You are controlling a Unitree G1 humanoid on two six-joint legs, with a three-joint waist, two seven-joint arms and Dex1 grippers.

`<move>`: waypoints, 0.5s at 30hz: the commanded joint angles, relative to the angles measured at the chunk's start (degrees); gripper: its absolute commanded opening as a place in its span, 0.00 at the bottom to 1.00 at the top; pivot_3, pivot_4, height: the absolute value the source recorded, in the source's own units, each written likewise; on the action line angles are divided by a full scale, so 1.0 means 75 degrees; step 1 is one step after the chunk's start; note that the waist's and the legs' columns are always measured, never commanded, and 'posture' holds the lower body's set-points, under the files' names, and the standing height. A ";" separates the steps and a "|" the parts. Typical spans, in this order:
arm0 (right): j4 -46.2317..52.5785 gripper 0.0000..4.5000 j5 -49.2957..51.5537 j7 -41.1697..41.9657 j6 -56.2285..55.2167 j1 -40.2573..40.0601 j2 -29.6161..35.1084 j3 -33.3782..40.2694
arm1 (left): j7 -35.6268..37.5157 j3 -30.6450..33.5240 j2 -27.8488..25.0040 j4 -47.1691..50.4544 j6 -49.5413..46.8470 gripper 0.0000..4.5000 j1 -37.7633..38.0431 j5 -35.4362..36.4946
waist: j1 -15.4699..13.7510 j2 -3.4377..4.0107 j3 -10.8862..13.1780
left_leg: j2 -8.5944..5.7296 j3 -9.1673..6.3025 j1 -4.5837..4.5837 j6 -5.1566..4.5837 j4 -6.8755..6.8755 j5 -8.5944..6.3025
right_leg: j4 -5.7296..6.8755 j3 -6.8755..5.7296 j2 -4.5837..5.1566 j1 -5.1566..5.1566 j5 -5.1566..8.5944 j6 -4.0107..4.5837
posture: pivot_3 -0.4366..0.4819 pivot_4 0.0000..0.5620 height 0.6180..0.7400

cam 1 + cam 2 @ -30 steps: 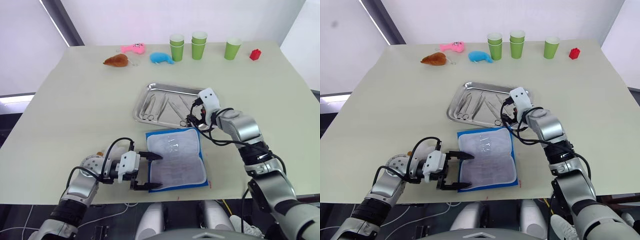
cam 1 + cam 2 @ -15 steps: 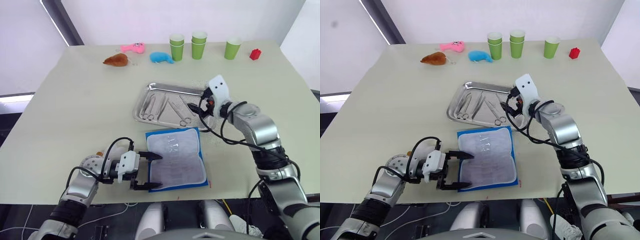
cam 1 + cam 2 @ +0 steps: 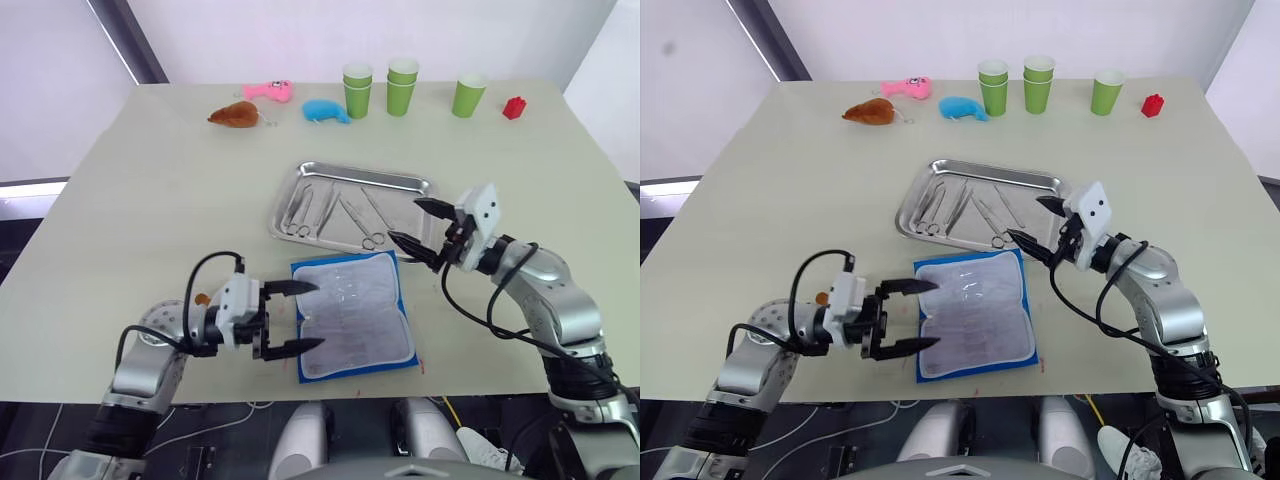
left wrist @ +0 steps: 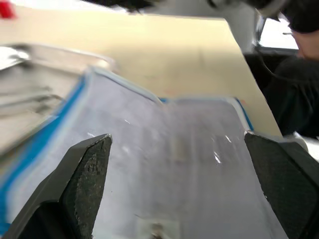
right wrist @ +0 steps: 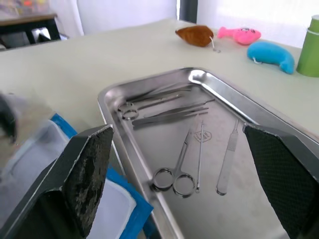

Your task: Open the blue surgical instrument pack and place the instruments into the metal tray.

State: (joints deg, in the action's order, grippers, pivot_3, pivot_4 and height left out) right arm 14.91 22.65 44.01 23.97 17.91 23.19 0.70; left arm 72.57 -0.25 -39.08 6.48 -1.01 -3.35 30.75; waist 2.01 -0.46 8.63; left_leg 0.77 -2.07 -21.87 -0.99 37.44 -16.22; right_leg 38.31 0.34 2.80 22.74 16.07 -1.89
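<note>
instruments (image 5: 179,149) lie inside the metal tray (image 3: 292,190). right claw (image 3: 412,232) hangs open and empty beside the tray's right end. left claw (image 3: 296,316) gapes wide at the left edge of the blue surgical instrument pack (image 3: 352,315), which lies unfolded, pale lining up, on the desk (image 3: 150,200) just in front of the tray.
</note>
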 commanded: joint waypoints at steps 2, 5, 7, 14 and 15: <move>0.0440 0.97 0.0634 0.0449 -0.0473 -0.0491 0.0359 0.0752 | -0.0334 0.0933 -0.0331 0.0494 -0.0844 1.00 0.0100 0.0779 | -0.0002 -0.0010 0.0011 | -0.0001 0.0002 0.0001 0.0000 0.0000 0.0000 | 0.0000 0.0002 0.0000 0.0000 0.0000 0.0000 | 0.48 0.27 1.00; 0.0320 0.97 0.0854 0.0588 -0.0706 -0.0822 0.0569 0.1201 | -0.0216 0.1435 -0.0695 0.0323 -0.1307 1.00 0.0376 0.0990 | 0.0024 -0.0011 0.0016 | 0.0000 0.0006 0.0007 0.0000 0.0000 0.0000 | 0.0001 0.0008 -0.0002 0.0000 0.0000 -0.0001 | 0.48 0.27 1.00; 0.0159 0.97 0.0856 0.0638 -0.0903 -0.0943 0.0689 0.1391 | -0.0257 0.1725 -0.0807 0.0132 -0.1442 1.00 0.0482 0.1018 | 0.0021 -0.0005 0.0024 | 0.0001 0.0008 0.0008 0.0000 -0.0001 0.0000 | 0.0002 0.0009 -0.0004 0.0000 0.0000 0.0000 | 0.48 0.27 1.00; -0.0060 0.97 0.1427 0.1496 -0.1193 -0.2232 0.1205 0.2324 | -0.0612 0.3090 -0.1099 -0.1114 -0.1526 1.00 0.0605 0.0938 | -0.0062 -0.0019 0.0037 | -0.0001 0.0011 0.0011 0.0001 0.0001 0.0000 | 0.0015 0.0010 -0.0003 0.0000 0.0000 0.0000 | 0.48 0.27 1.00; -0.0039 0.97 0.1519 0.1704 -0.1228 -0.2608 0.1306 0.2504 | -0.0650 0.3338 -0.1174 -0.1524 -0.1491 1.00 0.0625 0.0890 | -0.0076 -0.0021 0.0038 | -0.0001 0.0010 0.0010 0.0001 0.0001 0.0000 | 0.0013 0.0008 -0.0002 0.0000 0.0000 0.0000 | 0.48 0.27 1.00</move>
State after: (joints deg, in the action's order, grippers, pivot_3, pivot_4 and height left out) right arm 13.29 31.27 53.15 16.48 2.35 31.47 15.27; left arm 68.50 19.72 -46.32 0.25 -13.37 1.38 37.78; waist 1.44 -0.62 8.91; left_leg 0.76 -1.99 -21.78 -0.99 37.45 -16.22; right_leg 38.41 0.41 2.78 22.74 16.08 -1.89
